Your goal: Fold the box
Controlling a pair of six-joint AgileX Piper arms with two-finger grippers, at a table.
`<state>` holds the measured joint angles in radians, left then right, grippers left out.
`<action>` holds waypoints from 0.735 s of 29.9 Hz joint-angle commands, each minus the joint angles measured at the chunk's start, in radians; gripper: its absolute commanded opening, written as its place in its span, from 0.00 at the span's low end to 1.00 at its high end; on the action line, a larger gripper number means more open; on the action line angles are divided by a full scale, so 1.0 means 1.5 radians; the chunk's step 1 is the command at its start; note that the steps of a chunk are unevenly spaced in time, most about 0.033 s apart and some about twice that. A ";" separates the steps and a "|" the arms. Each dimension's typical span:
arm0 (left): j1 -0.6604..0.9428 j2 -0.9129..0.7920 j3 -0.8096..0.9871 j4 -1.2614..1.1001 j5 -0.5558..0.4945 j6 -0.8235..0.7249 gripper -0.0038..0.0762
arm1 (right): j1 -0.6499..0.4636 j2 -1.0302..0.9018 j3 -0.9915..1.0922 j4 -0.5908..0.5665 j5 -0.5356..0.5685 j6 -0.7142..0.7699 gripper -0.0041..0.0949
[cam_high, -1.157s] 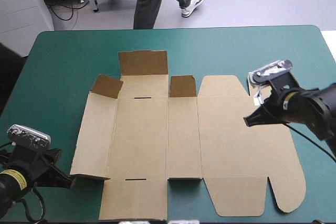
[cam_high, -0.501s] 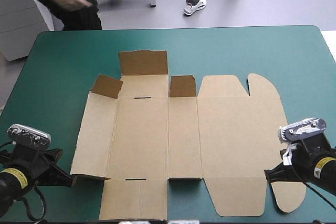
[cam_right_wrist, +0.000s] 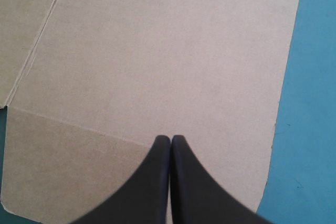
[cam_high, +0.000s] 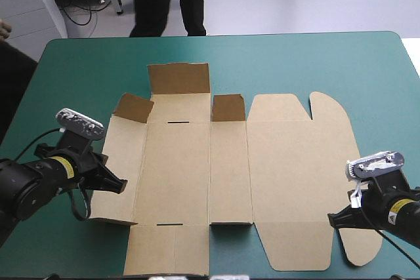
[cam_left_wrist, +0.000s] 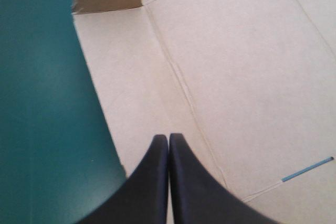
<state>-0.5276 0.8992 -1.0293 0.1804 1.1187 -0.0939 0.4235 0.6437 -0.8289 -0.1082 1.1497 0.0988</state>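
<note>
Box (cam_high: pixel 216 175): a brown cut sheet lying almost flat across the centre of the teal-green worktop (cam_high: pixel 295 63), so that every crease is exposed. Left end effector (cam_high: pixel 122 187), fingers pressed together and empty, points over its left edge at mid-left. The right end effector (cam_high: pixel 332 220), likewise pinched and empty, sits at its lower-right corner. Both are probably placed to raise the outer walls.

Light is bright, even and diffuse, falling from overhead on the teal-green table cover (cam_high: pixel 295 63), so that the box (cam_high: pixel 289 162), a flat cut sheet of brown board, shows uniformly pale, its three raised far flaps (cam_high: pixel 178 78) shaded darker brown, with a thin soft shadow along its near edge.
</note>
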 commanded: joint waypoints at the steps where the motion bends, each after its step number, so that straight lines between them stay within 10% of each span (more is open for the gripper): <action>1: -0.003 0.032 -0.032 -0.052 -0.041 0.050 0.04 | -0.002 0.000 -0.016 -0.006 -0.034 -0.001 0.02; 10: 0.130 0.108 -0.032 -0.326 -0.061 0.255 0.04 | -0.002 0.000 -0.016 -0.009 -0.034 -0.002 0.02; 22: 0.538 0.137 -0.032 -0.644 0.121 0.520 0.04 | -0.002 -0.001 -0.016 -0.013 -0.042 -0.002 0.02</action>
<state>0.1882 1.1208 -1.0462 -0.6518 1.2251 0.6310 0.4235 0.6437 -0.8289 -0.1082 1.1427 0.1011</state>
